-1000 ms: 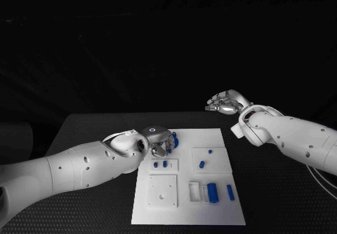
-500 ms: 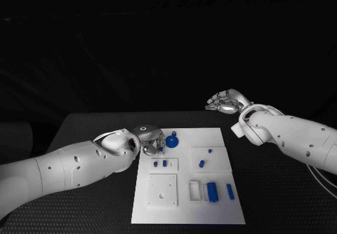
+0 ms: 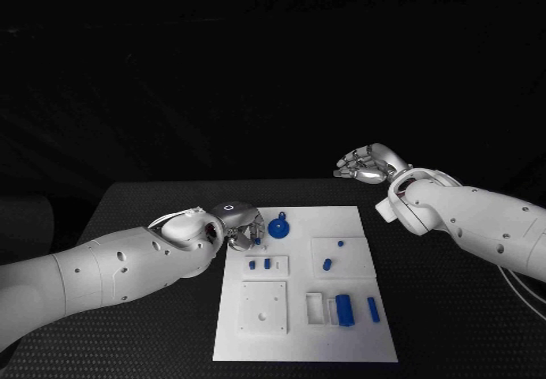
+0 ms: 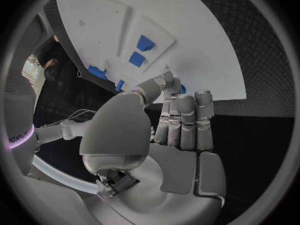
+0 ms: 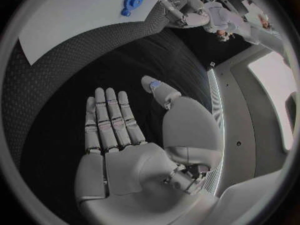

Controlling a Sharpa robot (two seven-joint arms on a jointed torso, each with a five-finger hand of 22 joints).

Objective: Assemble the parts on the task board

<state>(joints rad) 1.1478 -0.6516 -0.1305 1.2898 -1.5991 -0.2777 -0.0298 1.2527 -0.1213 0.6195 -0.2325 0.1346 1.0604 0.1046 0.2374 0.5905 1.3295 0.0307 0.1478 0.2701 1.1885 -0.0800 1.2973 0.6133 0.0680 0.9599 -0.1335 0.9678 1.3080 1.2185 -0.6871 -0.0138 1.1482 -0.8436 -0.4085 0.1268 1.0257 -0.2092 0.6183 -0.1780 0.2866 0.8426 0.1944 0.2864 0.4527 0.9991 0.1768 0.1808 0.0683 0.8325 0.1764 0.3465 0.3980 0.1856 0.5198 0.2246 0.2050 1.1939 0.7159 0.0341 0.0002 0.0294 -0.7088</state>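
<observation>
The white task board lies mid-table. The left hand, fingers closed on a small blue part, hovers at the task board's far left corner. Just beside it on the board lies a round blue part with a tab. The right hand, open and empty, hangs well beyond the board.

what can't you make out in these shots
- Head view: the left hand has its fingers around a small blue part, so most of that part is hidden.
- Left wrist view: the fingers cover the task board edge there.
- Head view: the small blue parts are too small to tell shapes.
</observation>
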